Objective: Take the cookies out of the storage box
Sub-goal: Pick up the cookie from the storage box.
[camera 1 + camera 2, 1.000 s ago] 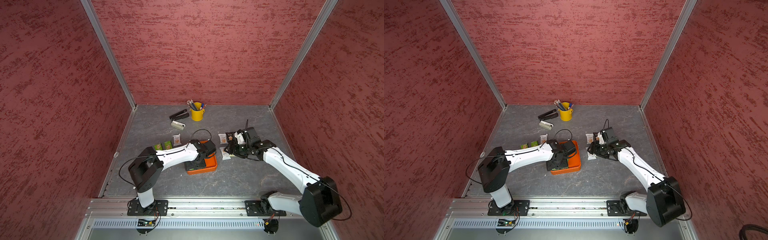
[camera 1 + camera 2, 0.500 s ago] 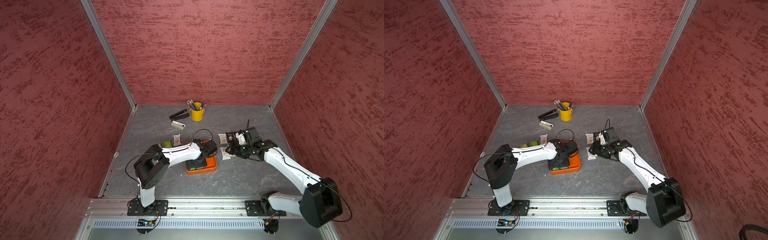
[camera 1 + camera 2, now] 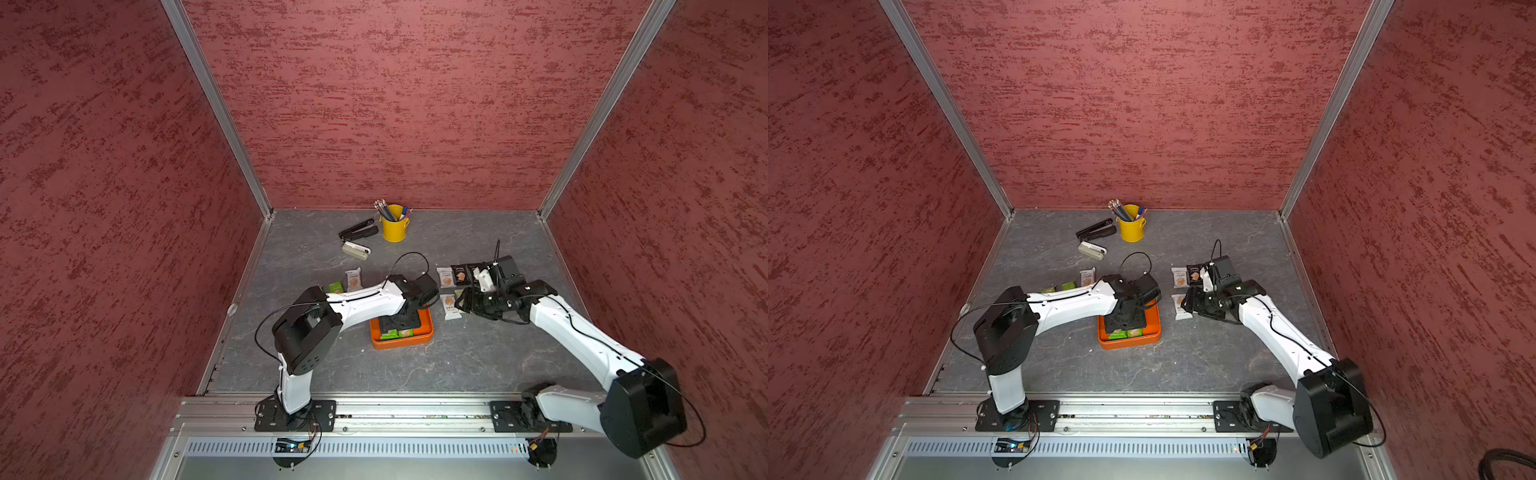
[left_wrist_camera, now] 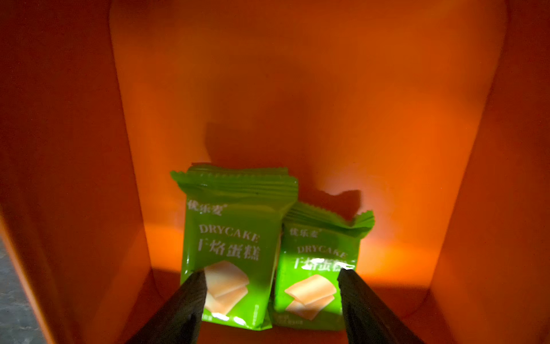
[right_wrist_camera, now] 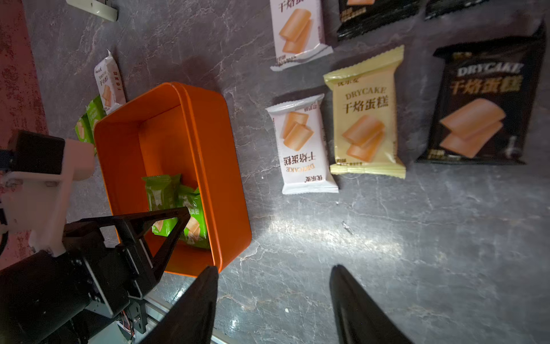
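Note:
The orange storage box [image 3: 420, 340] sits mid-table and holds two green cookies packets [image 4: 235, 238] side by side. My left gripper [image 4: 272, 271] reaches down into the box, open, with one fingertip over each packet's lower end and nothing gripped. In both top views the left gripper [image 3: 401, 322] [image 3: 1125, 320] hides much of the box floor. Just right of the box my right gripper [image 5: 274, 267] hangs open over bare table. Beyond it lie a white packet [image 5: 303, 146], a pale yellow one [image 5: 366, 119] and a black one [image 5: 479, 107].
A yellow pencil cup [image 3: 393, 227], a black stapler [image 3: 358, 230] and a grey-white device [image 3: 356, 250] stand at the back. A white packet [image 3: 353, 279] and a green packet [image 3: 336, 287] lie left of the box. Red walls close in three sides.
My left arm has swung its elbow slightly right and its gripper sits a little lower in the box. The right arm has barely moved.

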Controlling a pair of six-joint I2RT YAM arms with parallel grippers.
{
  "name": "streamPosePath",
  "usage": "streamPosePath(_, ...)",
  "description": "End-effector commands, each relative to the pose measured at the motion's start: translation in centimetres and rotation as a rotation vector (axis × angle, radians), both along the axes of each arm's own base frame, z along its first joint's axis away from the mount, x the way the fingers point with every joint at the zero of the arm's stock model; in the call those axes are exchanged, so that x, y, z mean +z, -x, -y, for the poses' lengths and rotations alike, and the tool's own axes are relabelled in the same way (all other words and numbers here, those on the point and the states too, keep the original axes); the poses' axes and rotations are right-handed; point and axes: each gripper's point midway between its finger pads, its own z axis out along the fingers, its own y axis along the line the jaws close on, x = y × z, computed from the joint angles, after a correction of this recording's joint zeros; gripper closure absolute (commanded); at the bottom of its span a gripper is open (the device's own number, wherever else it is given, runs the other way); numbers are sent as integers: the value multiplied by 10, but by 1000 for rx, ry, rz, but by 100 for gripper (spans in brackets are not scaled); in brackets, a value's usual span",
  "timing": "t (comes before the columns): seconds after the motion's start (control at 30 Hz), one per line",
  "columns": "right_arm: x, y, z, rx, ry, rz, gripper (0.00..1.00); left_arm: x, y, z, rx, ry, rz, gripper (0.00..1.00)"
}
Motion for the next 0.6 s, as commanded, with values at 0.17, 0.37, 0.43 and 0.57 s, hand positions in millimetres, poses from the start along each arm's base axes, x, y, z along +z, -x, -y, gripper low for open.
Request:
streamPosePath(0.17, 6, -10, 3, -11, 18, 30, 35, 16, -7, -15, -12, 9, 2, 26)
streamPosePath(0.37, 4, -17, 1, -19, 10, 24, 35, 14, -10, -22, -29, 34, -14, 26)
streamPosePath(0.43, 5, -20, 0, -23, 8, 26, 35, 13, -11, -18, -43, 48, -17, 27)
streamPosePath(0.57, 4, -25, -2, -34, 6, 23, 35, 7, -9, -11, -59, 68, -36, 28)
